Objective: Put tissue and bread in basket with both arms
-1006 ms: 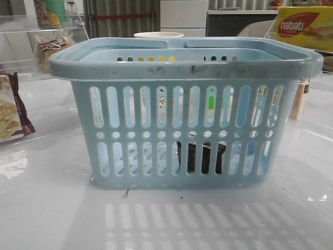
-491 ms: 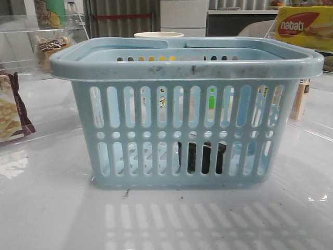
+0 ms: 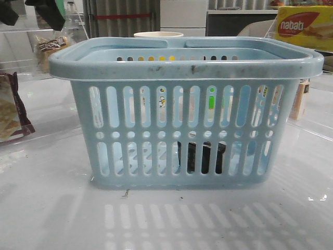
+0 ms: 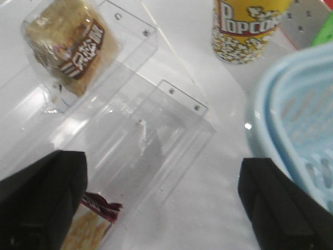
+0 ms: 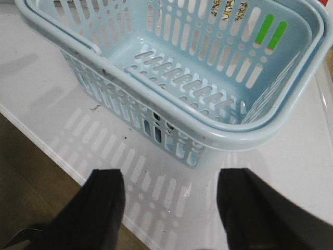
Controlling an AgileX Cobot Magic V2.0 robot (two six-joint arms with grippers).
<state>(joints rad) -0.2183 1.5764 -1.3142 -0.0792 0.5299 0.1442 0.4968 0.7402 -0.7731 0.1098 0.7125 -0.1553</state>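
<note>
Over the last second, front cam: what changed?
The left gripper came into view at top left, above the bread, fingers spread, holding nothing. The basket, the dark pack seen through its slots, the cracker packet and the nabati box stayed put.

Glossy white table [image 3: 47, 208] carrying the goods.
Basket [image 3: 182, 130] sitting centrally; cracker packet [image 3: 11, 112] lying left of it, popcorn cup [image 4: 244, 26] standing behind it.
</note>
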